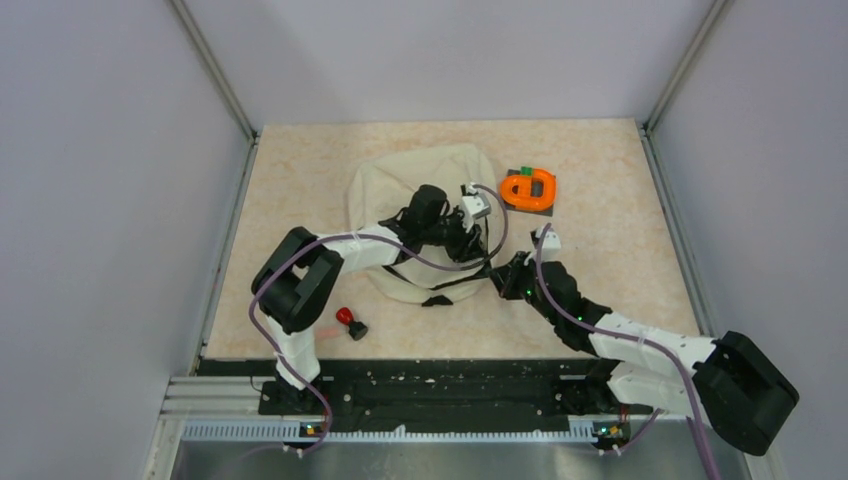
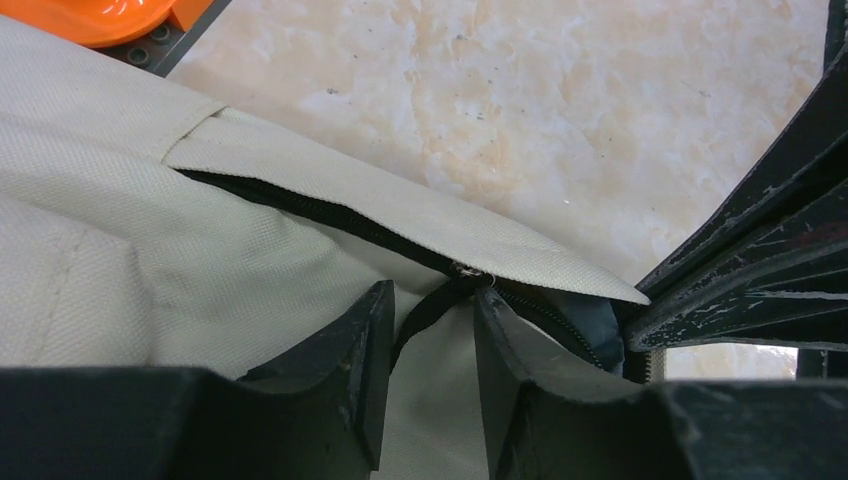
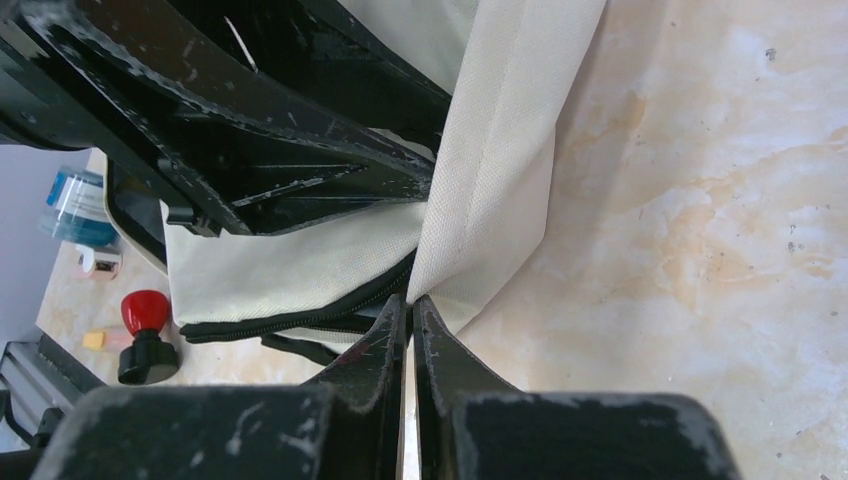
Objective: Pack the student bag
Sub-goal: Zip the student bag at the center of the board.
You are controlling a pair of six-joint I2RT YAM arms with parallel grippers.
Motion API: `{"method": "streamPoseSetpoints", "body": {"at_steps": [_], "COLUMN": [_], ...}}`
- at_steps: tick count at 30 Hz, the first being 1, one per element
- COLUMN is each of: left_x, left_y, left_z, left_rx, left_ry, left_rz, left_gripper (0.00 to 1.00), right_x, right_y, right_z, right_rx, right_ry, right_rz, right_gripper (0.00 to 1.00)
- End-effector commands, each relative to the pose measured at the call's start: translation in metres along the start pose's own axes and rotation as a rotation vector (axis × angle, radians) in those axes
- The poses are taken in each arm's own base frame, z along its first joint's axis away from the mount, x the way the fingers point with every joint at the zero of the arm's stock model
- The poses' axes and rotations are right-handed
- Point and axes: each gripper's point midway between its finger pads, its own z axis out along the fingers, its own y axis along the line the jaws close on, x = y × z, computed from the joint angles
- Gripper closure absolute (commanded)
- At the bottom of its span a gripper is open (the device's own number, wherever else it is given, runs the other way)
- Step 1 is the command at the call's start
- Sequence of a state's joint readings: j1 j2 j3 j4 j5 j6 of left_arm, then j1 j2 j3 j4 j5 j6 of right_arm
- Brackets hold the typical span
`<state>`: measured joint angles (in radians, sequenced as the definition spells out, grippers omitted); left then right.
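Bright, even light, soft shadows; the left end effector blurs slightly close up.

Pale grey walls; marbled beige tabletop (evenly lit).

Large, soft student bag of cream woven fabric, lying slumped near the middle of the marbled surface, somewhat toward the far side. Rounded and rumpled in outline from above, with black straps trailing off the near edge. Up close: black zipper line tucked beneath a stitched cream flap, flap tapering to a point at the near right side, narrow dark gap showing just under that tip.
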<state>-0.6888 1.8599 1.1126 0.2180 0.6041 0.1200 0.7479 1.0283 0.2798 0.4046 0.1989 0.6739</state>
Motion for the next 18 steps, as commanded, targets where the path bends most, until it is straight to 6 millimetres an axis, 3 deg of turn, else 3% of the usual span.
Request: {"method": "streamPoseSetpoints", "body": {"at_steps": [1,7,18], "left_x": [0.008,0.010,0.002], "left_y": [0.004,-0.005,-0.040], "left_z": [0.008,0.006,-0.024], "left_rx": [-0.040,-0.072,-0.099], "left_ry": [0.046,0.046,-0.029], "left_rz": [0.054,0.069,0.023], "left_gripper": [0.65,0.99,1.00], "right_x": [-0.011,-0.013,-0.014], "right_y": [0.008,0.006,-0.012], "right_z": [-0.003,-0.005,-0.002], "right_rx": [-0.042,-0.035,0.064], "right_ry": [-0.040,-0.052,-0.052], "right_rz": [0.004,0.009,0.034], "right_gripper": [1.00,1.00,1.00]}}
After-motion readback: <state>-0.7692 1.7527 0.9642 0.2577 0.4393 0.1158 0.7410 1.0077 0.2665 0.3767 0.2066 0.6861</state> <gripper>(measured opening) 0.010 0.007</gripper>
